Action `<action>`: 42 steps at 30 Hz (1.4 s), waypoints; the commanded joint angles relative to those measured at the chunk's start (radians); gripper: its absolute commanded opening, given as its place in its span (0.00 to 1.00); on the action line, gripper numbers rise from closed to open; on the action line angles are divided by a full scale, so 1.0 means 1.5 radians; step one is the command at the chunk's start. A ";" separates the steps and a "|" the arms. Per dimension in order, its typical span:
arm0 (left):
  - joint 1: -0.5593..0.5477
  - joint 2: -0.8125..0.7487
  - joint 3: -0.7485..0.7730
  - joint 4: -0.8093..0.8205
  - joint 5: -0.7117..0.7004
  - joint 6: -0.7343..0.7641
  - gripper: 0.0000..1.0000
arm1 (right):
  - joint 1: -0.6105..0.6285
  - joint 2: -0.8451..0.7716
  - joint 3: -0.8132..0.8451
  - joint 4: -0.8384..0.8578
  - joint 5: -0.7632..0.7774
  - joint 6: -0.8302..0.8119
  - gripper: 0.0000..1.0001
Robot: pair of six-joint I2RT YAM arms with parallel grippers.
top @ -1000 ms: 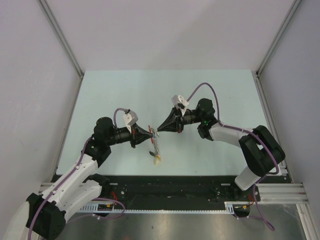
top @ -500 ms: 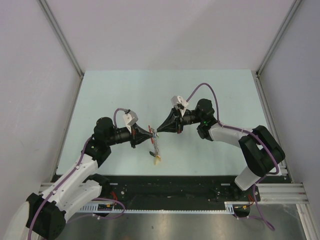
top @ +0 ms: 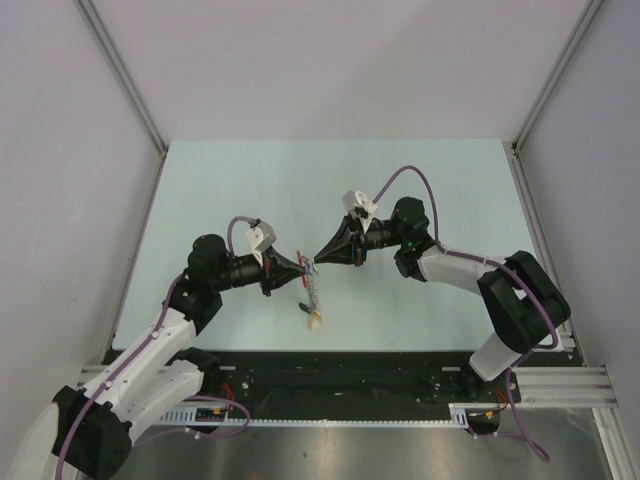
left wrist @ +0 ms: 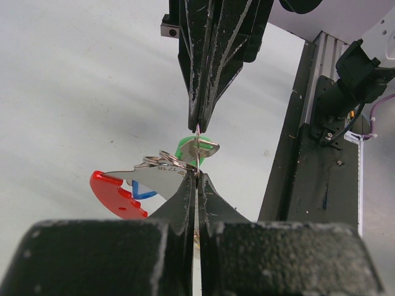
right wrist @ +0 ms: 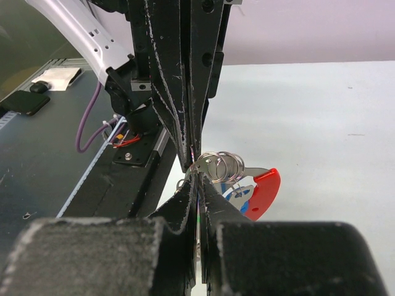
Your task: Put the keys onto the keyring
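The keyring (top: 311, 291) hangs between both gripper tips above the table, with its yellow tag (top: 315, 318) at the bottom. In the left wrist view its silver rings (left wrist: 165, 161), its red segment (left wrist: 114, 194) and the blue key (left wrist: 143, 190) sit left of my fingers. My left gripper (left wrist: 197, 177) is shut on a thin ring wire of the keyring. The green key (left wrist: 191, 148) sits just above it, under the right gripper's tip. My right gripper (right wrist: 197, 180) is shut, and a green sliver shows between its jaws. The rings (right wrist: 223, 166) and red segment (right wrist: 264, 191) lie to its right.
The pale green table (top: 330, 190) is enclosed by white walls. A black rail and metal frame (top: 400, 375) run along the near edge by the arm bases. The two gripper tips nearly touch at the middle (top: 308, 264).
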 commanded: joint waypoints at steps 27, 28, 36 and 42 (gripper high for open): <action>-0.002 -0.008 0.000 0.045 0.022 -0.010 0.00 | 0.008 -0.001 0.024 0.021 -0.008 -0.008 0.00; -0.002 -0.008 0.001 0.045 0.024 -0.011 0.00 | 0.009 0.000 0.024 0.022 -0.008 -0.008 0.00; -0.002 -0.008 0.001 0.045 0.022 -0.012 0.00 | 0.010 -0.002 0.024 0.022 -0.011 -0.009 0.00; -0.002 -0.008 0.000 0.050 0.024 -0.017 0.00 | 0.012 0.000 0.024 0.025 -0.022 -0.008 0.00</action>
